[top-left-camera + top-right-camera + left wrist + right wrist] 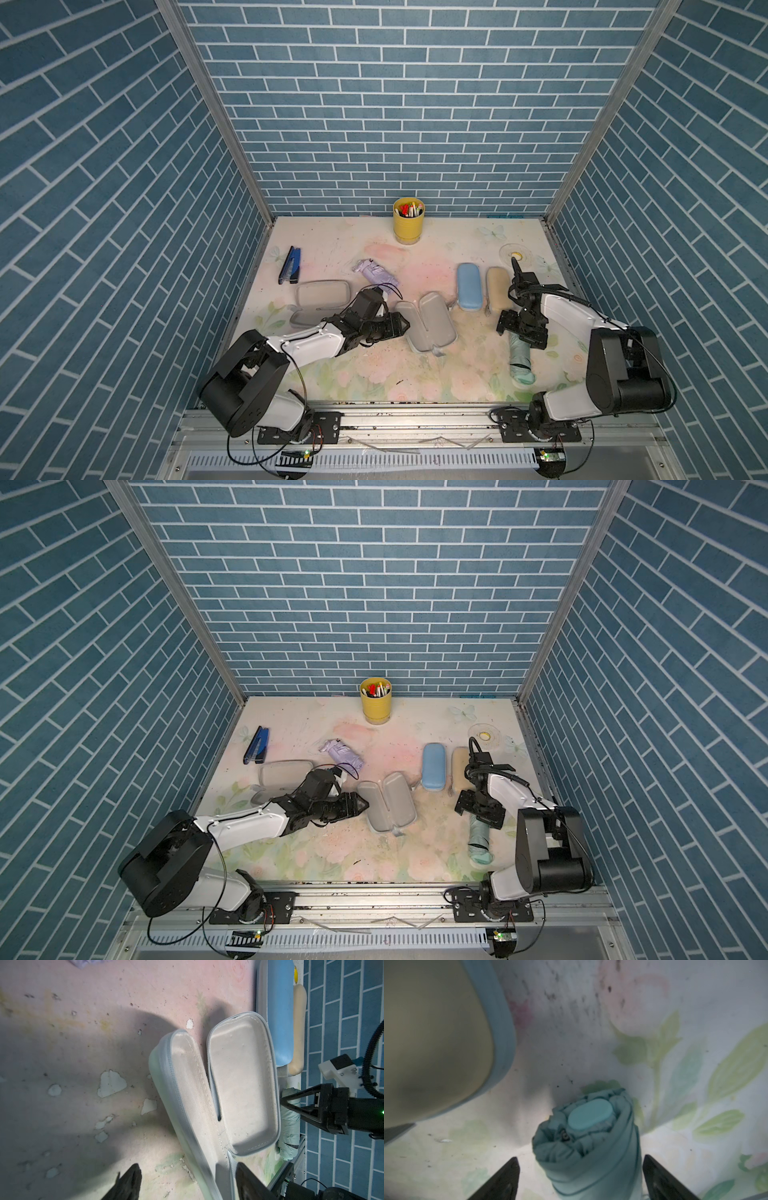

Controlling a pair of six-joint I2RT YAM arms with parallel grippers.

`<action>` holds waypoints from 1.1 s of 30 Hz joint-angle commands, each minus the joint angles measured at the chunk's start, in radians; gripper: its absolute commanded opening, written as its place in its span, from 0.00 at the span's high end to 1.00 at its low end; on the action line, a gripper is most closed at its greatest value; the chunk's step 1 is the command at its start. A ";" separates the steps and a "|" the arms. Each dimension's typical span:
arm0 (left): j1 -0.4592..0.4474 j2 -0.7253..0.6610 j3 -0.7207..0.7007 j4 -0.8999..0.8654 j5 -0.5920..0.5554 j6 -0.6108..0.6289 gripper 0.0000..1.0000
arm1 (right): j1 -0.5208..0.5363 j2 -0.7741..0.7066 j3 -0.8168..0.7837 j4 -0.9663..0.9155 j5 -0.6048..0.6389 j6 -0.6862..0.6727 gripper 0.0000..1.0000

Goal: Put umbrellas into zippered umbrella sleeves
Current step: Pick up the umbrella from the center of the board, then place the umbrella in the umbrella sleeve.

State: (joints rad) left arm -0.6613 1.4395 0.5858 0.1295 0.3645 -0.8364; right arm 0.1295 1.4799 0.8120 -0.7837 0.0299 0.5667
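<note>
The open sleeve (243, 1084) is lined with fine woven cloth of faint sheen, edged with stitching and ribbed zip tape, while the light blue sleeve (279, 1012) and the tan sleeve (299, 1028) have smooth, matt shells. The mint green umbrella (591, 1153) is creased matt cloth around a smooth plastic cap. The table (72, 1043) bears a matt floral print, scuffed and chipped to white in patches.
</note>
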 commanded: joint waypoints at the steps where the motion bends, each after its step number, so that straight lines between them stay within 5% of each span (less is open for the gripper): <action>1: 0.003 0.035 0.012 0.049 0.019 -0.004 0.29 | -0.004 0.033 -0.019 0.058 -0.044 0.021 0.24; 7: 0.003 0.087 0.018 0.092 0.031 -0.010 0.37 | 0.020 -0.041 -0.046 0.038 -0.035 0.018 0.58; 11: 0.005 0.102 0.019 0.104 0.033 -0.012 0.44 | 0.073 -0.125 -0.031 -0.028 -0.016 0.041 0.70; 19: 0.005 0.108 -0.001 0.145 0.041 -0.021 0.59 | 0.365 -0.190 0.224 -0.161 0.033 0.186 0.86; 26: 0.000 0.120 -0.028 0.224 0.056 -0.064 0.71 | 0.599 0.028 0.548 -0.054 0.143 0.280 0.97; 33: -0.028 0.149 -0.053 0.312 0.031 -0.122 0.77 | 0.681 0.203 0.671 0.130 0.301 0.288 1.00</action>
State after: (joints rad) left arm -0.6754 1.5784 0.5518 0.3809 0.4088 -0.9298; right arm 0.7979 1.6592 1.4593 -0.7334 0.2184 0.7940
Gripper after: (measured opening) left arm 0.237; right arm 0.377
